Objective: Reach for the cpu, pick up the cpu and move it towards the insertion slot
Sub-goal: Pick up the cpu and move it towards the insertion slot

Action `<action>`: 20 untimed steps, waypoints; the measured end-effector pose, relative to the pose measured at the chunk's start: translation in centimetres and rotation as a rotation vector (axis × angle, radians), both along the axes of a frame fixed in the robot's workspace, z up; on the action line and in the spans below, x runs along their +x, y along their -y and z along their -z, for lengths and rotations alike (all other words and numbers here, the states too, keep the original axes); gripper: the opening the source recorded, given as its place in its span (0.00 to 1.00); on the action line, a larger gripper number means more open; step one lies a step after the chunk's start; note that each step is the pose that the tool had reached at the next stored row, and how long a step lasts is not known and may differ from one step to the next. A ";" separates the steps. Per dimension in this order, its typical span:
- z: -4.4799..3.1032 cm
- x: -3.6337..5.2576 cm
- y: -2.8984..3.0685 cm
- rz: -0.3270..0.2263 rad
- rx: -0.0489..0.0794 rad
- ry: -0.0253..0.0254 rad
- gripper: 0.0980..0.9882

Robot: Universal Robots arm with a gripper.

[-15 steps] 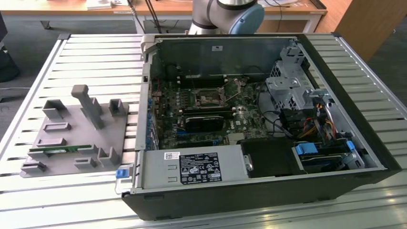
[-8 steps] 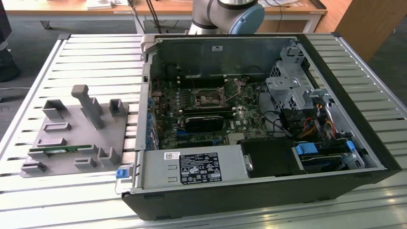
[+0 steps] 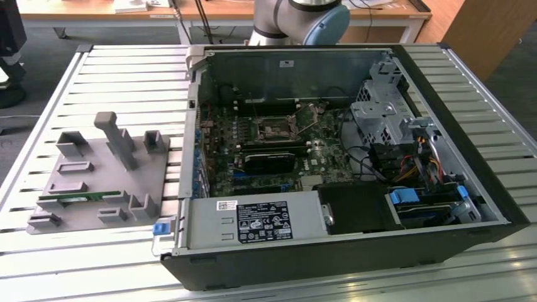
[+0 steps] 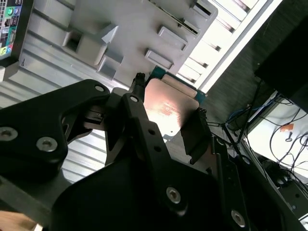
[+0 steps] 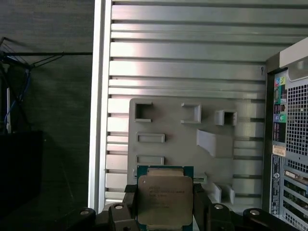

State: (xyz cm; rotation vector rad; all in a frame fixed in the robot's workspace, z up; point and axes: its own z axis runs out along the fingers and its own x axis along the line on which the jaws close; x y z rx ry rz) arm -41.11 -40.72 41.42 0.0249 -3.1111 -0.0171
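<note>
Chip picked up, gripper clamped on it above grey tray's edge; I've yet to reach the socket.

Slatted table: a computer case is laid open on it, toward the exterior view's right. A holder plate is set just beside the case, on the exterior view's left, and a memory stick is lodged along its camera-side part. The insertion slot is seated on the motherboard inside the case, behind the power supply. In the first wrist view the cpu is held between the fingers of the gripper, above the holder plate.
</note>
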 end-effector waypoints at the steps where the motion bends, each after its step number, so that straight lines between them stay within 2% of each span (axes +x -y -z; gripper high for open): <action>1: 0.00 0.03 0.00 0.000 0.000 -0.0003 0.50; 5: 0.00 0.24 0.00 0.000 0.000 -0.0005 0.50; 12: 0.00 1.84 0.00 0.000 0.000 -0.0004 0.50; 20: 0.00 3.05 0.00 0.000 0.000 -0.0005 0.50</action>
